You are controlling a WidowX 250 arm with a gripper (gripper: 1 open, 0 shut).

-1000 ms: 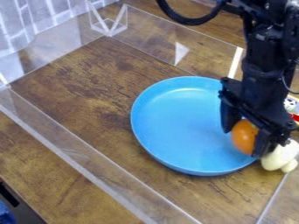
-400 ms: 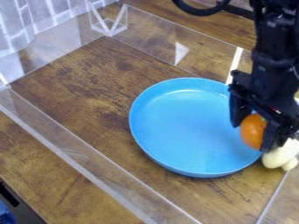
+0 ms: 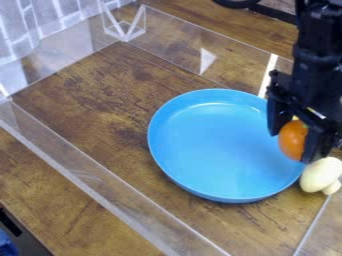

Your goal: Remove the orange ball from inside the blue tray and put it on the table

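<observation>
The orange ball [image 3: 293,140] hangs between the black fingers of my gripper [image 3: 297,143], which is shut on it. It is lifted above the right rim of the blue tray [image 3: 214,145], a wide round dish lying on the dark wood table [image 3: 94,110]. The arm comes down from the top right and hides part of the ball and the tray's far right edge.
A pale yellow egg-shaped object [image 3: 319,176] lies on the table just right of the tray, below the gripper. Clear acrylic walls [image 3: 80,170] edge the table at the front left and back. A clear stand [image 3: 124,20] sits at the back left.
The gripper has risen and shifted right with the orange ball, from low inside the tray's right side to above its right rim. The tray stayed in place.
</observation>
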